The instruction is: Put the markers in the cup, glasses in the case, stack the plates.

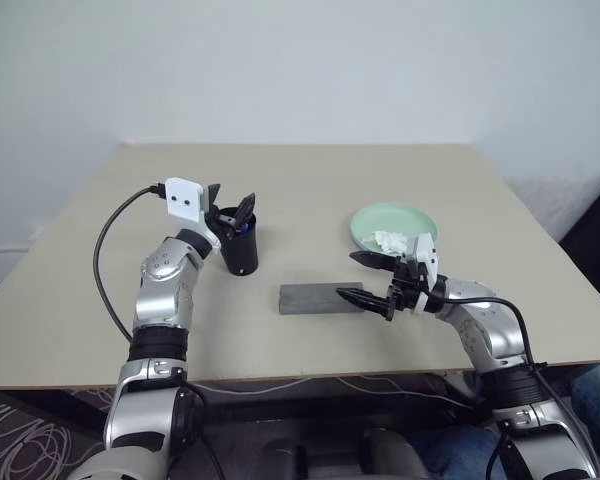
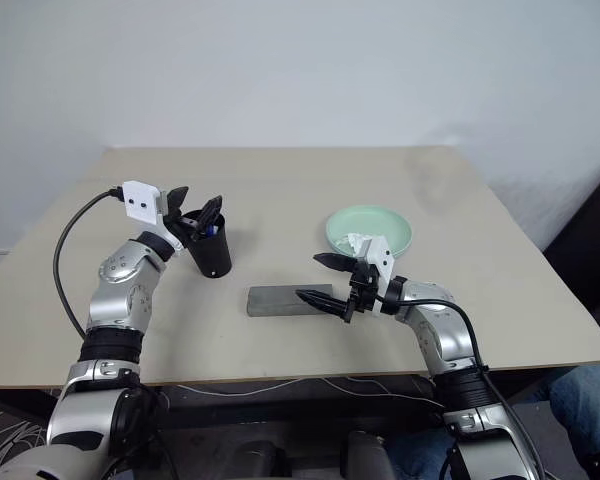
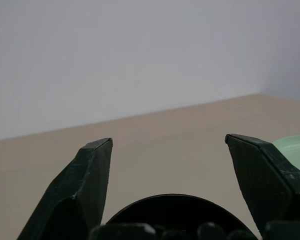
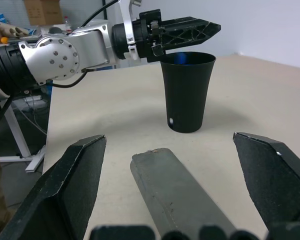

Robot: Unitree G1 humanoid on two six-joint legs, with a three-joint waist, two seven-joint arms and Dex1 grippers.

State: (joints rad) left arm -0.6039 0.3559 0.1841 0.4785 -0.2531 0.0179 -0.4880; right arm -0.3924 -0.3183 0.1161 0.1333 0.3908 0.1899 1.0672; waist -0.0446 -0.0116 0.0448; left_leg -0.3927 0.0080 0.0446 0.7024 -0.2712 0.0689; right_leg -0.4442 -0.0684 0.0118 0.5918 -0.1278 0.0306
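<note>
The black cup (image 1: 242,252) stands left of centre on the table, and a marker's blue cap (image 1: 242,228) shows inside its mouth. My left gripper (image 1: 230,203) hovers just over the cup's rim (image 3: 175,205), open, with nothing between its fingers. In front of the cup, the grey case (image 1: 315,298) lies closed near the middle. My right gripper (image 1: 348,274) is open, one finger on each side of the case's right end (image 4: 180,195), and I cannot tell whether it touches. A mint green plate (image 1: 420,222) sits behind it. The glasses are out of view.
A crumpled white tissue (image 1: 388,240) lies in the mint green plate. A black cable (image 1: 105,250) loops out from my left wrist over the table's left side. The table's front edge (image 1: 310,378) runs close under both arms.
</note>
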